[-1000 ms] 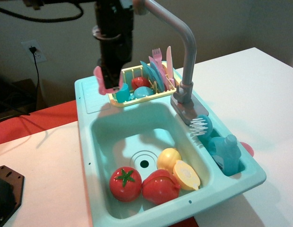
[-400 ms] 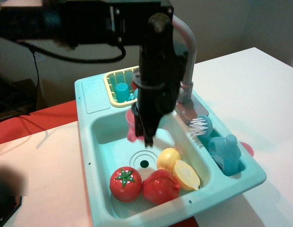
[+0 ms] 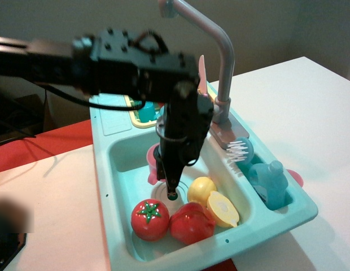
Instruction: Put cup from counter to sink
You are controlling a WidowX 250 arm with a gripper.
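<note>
The small pink translucent cup [image 3: 152, 162] hangs low inside the light-teal sink [image 3: 119, 179], just left of the round drain. My black gripper [image 3: 166, 183] points straight down into the basin and is shut on the cup, with one fingertip [image 3: 172, 195] over the drain. The arm hides most of the cup. The ridged light-teal counter [image 3: 110, 114] at the back left of the sink unit has nothing on it.
In the sink's front lie a toy tomato [image 3: 149, 219], a red fruit [image 3: 192, 222] and two yellow halves [image 3: 222, 208]. The grey tap [image 3: 221, 62] rises at the right. A brush [image 3: 240, 150] and blue bottle [image 3: 269, 182] sit in the side tray. A yellow dish rack [image 3: 140, 114] stands behind.
The gripper lifted the cup off the counter, carried it forward over the basin, and has now lowered it further toward the drain.
</note>
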